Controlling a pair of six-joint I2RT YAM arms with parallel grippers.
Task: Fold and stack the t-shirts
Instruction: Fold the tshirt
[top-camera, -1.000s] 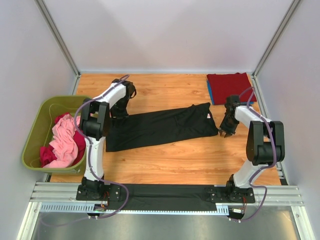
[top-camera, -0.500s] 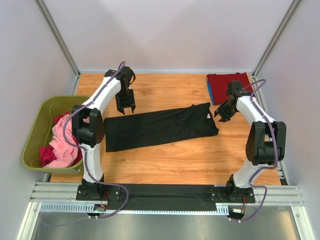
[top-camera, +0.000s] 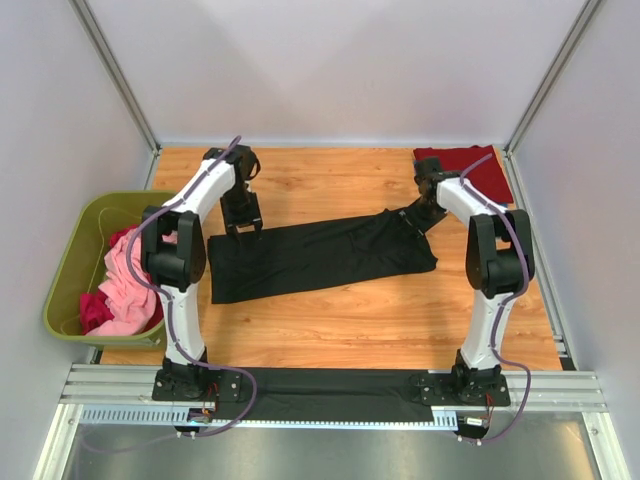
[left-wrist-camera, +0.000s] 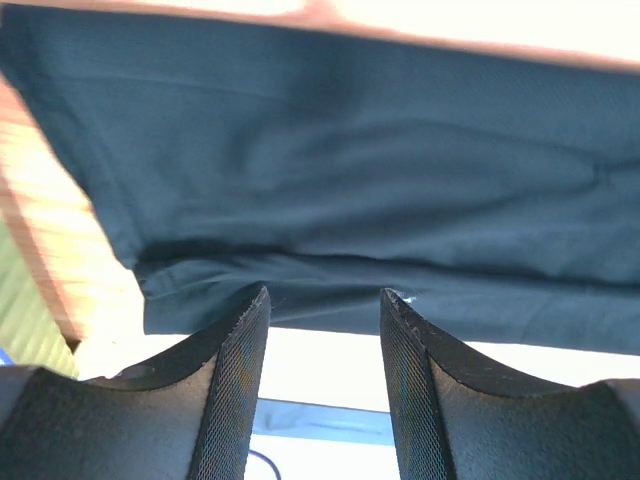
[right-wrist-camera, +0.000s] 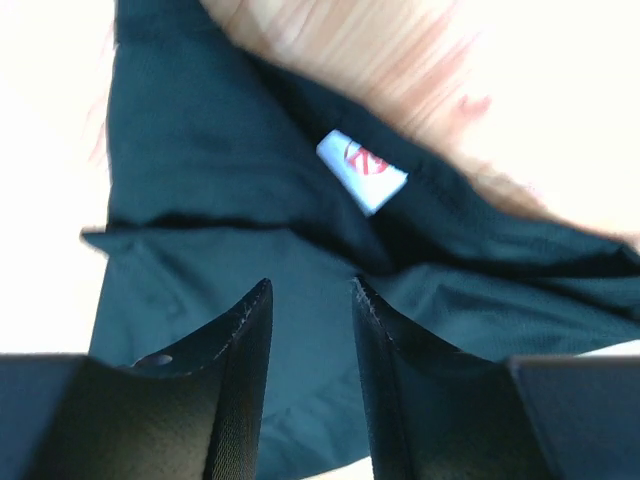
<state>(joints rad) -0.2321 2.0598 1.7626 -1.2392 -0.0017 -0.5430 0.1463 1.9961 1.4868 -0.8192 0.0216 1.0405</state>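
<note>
— Where was the black t-shirt (top-camera: 320, 255)?

— Spread flat across the middle of the wooden table (top-camera: 340, 330). It made a long, narrow band of soft matte cloth lying slightly aslant, with the neck end to the right. A few shallow folds ran along it.

— And the left gripper (top-camera: 243, 228)?

— It stood over the far edge of the shirt's left end, jaws half open and nothing between them. In the left wrist view its fingers (left-wrist-camera: 232, 380) were curved and black, with a fine mesh grain on the inner faces. They framed the doubled hem.

— The right gripper (top-camera: 412, 218)?

— At the collar end. Its jaws were parted by a narrower gap, and no cloth was pinched there. Whether the tips touched the fabric I could not tell. Just beyond them lay the small white neck label (right-wrist-camera: 362, 172), rectangular with a red mark.

— Other shirts?

— A dark red t-shirt (top-camera: 480, 172) lay folded flat in the far right corner, well apart. A pink t-shirt (top-camera: 125, 280) sat crumpled in the olive-green plastic bin (top-camera: 70, 250) at the table's left side, with magenta cloth (top-camera: 92, 310) beside it.
</note>
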